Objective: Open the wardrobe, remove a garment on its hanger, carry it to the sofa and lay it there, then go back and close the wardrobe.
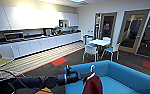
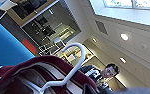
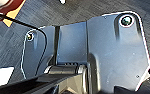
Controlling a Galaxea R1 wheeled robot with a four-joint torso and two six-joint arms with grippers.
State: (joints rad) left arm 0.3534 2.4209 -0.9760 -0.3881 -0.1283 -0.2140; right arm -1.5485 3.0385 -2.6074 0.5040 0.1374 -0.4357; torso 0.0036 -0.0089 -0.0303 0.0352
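Kitchen w/ white chairs [image 1: 91, 50] is seen behind as the jacket [image 1: 93, 86] is held up by its hanger [image 1: 92, 68] in the left claw [image 1: 84, 76], over the blue sofa [image 1: 131, 80], prob. so it can be laid down flat; right claw can't be told.

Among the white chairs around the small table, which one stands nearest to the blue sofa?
The chair on the table's near left side, its white back turned toward the sofa; the other chairs stand further off.

White kitchen cabinets [image 1: 36, 17], table w/ chairs [image 1: 99, 42], dark carpet [image 1: 73, 56].
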